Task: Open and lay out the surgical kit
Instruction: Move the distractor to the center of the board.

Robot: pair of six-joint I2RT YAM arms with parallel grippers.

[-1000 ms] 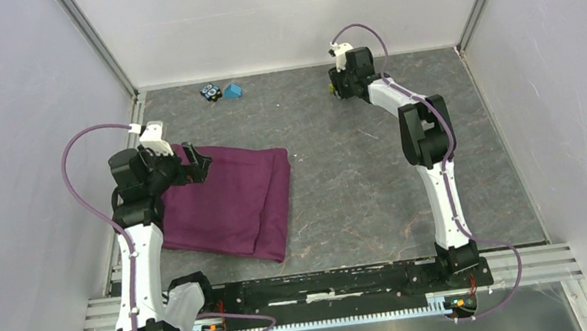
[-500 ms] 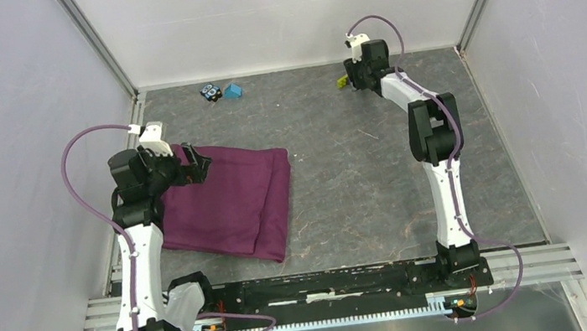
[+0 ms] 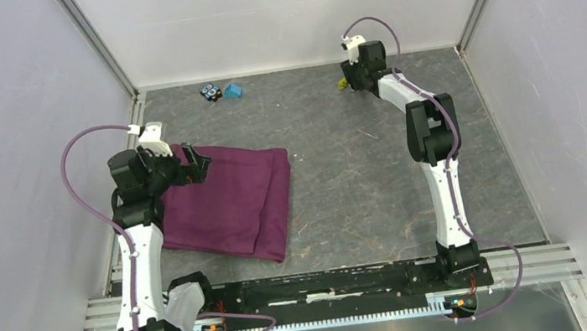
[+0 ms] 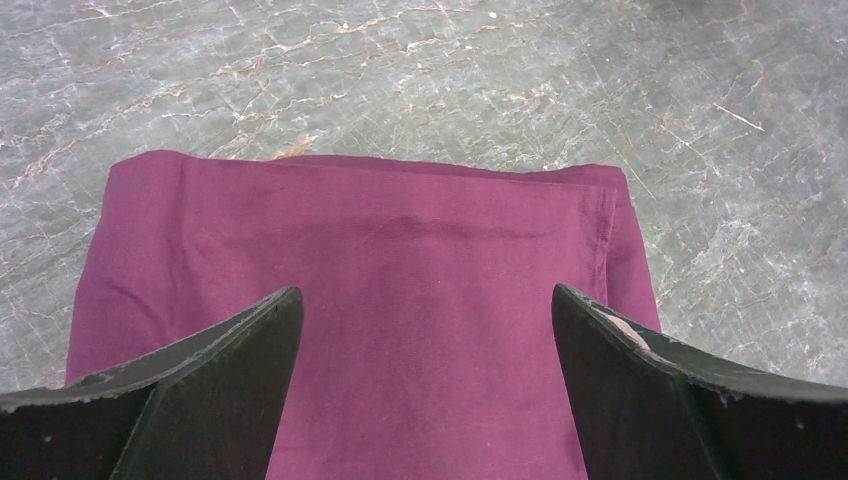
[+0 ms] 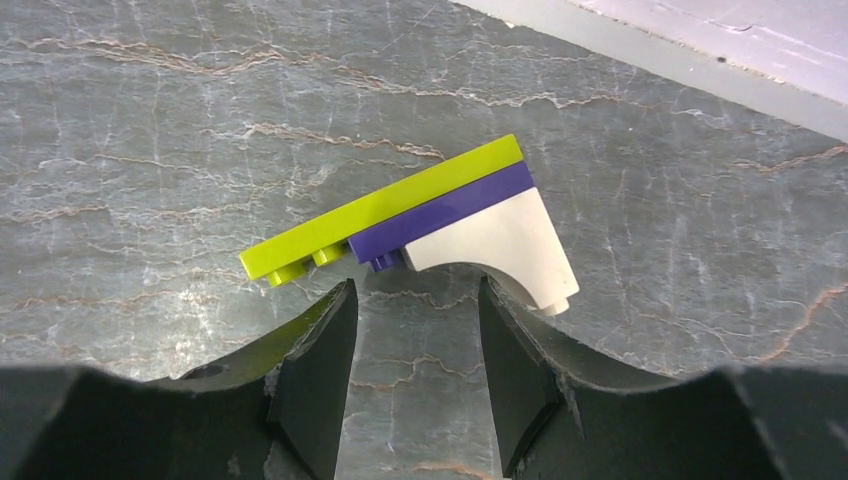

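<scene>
The surgical kit is a folded dark-purple cloth wrap point(image 3: 235, 202) lying closed on the left half of the table; its contents are hidden. My left gripper point(image 3: 197, 162) hovers over the wrap's far-left part. In the left wrist view its jaws point(image 4: 425, 300) stand wide open above the purple cloth point(image 4: 380, 250), holding nothing. My right gripper point(image 3: 350, 81) is far away at the back of the table. Its jaws point(image 5: 415, 290) are parted with only bare table between them.
A small yellow-purple-white block point(image 5: 430, 215) lies on the table just beyond my right fingertips, also seen from above point(image 3: 342, 85). A black block point(image 3: 211, 92) and a blue block point(image 3: 233, 91) sit by the back wall. Walls enclose the grey table point(image 3: 359, 174).
My right gripper has swung right along the back wall, opened wider and left the yellow-purple-white block lying on the table. The left arm and the wrap have not moved.
</scene>
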